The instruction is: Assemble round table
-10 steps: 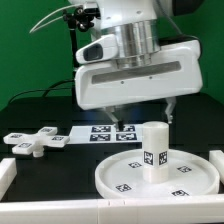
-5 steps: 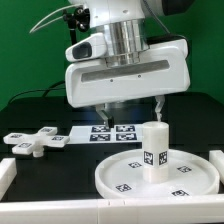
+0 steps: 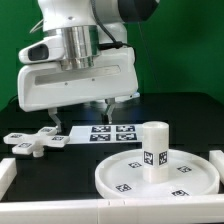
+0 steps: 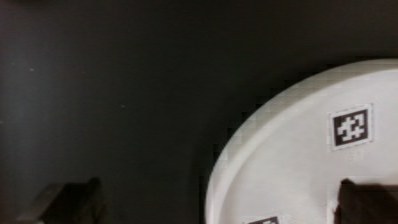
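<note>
The pincer (image 3: pixel 82 114) hangs spread and empty above the dark worktop (image 3: pixel 186 126), with the cross-shaped foot piece (image 3: pixel 35 142) lying toward the exterior view's left of it and the cylinder leg (image 3: pixel 153 148) upright on the round disc (image 3: pixel 115 178) toward that view's right.

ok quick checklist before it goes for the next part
1. pincer open and empty: ok, the jaws stand apart with nothing between them in both views.
2. leg upright on the round disc: ok.
3. leg fully seated in the disc: cannot tell, the joint is not visible.
4. cross-shaped foot free to grasp: ok, it lies flat beside the marker board with nothing on it.
5. foot in the wrist view: not ok, that view shows only the disc's edge and dark surface.
</note>
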Motion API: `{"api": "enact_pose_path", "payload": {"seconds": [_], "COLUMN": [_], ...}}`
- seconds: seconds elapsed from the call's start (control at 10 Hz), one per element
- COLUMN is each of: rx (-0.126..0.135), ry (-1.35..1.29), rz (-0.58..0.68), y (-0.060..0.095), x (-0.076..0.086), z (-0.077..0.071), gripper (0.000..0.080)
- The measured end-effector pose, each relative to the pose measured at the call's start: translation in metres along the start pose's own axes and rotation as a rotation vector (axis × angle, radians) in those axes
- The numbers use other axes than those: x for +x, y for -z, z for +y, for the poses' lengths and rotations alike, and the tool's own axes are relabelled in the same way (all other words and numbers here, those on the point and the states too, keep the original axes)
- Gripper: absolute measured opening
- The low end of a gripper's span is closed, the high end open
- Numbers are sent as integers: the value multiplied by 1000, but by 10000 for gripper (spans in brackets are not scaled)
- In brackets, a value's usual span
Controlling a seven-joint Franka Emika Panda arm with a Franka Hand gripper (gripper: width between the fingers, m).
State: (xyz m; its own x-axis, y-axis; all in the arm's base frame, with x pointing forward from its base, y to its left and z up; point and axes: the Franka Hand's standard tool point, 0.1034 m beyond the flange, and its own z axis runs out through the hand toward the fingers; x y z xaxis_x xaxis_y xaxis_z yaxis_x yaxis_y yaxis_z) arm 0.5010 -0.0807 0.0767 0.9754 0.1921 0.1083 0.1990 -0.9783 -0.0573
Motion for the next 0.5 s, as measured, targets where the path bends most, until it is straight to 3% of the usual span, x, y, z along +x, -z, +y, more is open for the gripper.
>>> {"api": "enact_pose_path", "payload": {"seconds": [0.3,0.4,0.5], "rx": [-3,-12,-22], "ry": [45,137,190], "rz": [-2,-3,-5], "y": [-1,0,1], "x": [-2,-8,-20], "z": [2,13,35], "gripper": [649,649,649]}}
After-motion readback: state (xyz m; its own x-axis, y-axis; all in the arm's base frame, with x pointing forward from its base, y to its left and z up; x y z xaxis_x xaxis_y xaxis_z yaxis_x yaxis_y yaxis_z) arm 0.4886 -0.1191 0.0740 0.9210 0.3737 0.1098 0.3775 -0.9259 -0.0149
